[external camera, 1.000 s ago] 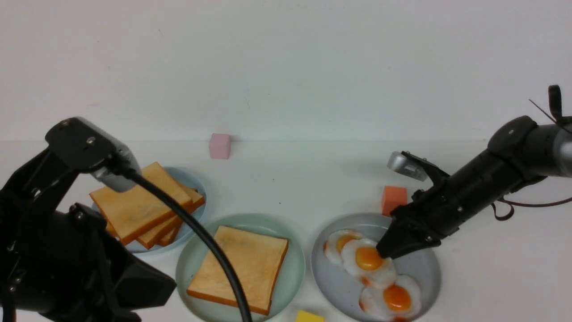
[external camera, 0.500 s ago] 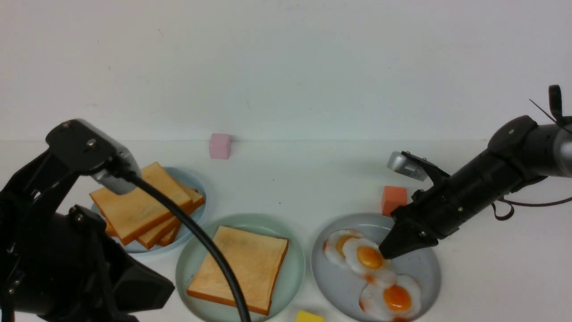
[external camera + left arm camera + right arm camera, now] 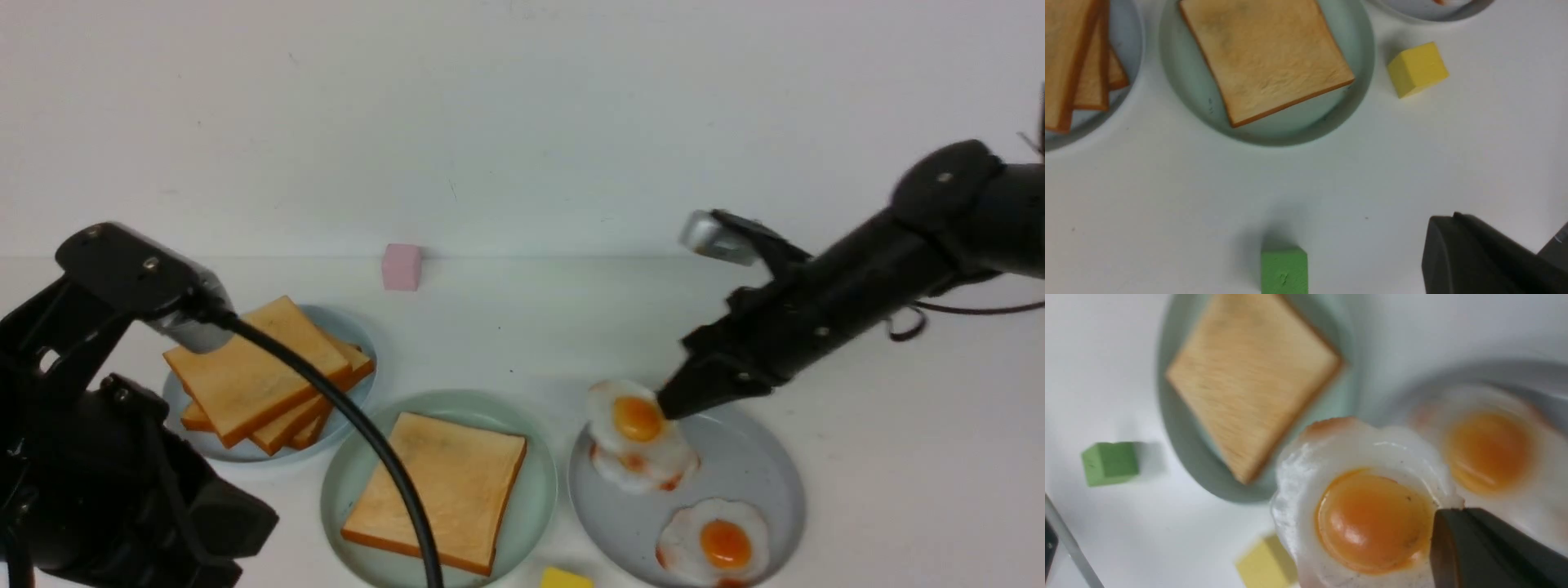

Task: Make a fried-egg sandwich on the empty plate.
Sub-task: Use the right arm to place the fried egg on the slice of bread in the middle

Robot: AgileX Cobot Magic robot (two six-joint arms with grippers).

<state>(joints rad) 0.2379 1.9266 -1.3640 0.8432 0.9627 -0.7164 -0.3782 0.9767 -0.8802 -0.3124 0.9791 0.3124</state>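
The right gripper (image 3: 665,407) pinches an egg (image 3: 633,418) by its edge, raised above the grey plate (image 3: 759,469); the left gripper (image 3: 1457,249), pressed shut, hovers over the table (image 3: 1167,204).

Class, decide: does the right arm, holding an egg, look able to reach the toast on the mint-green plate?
Probably yes: the right fingers hold the egg lifted, and nothing stands between it and the toast.
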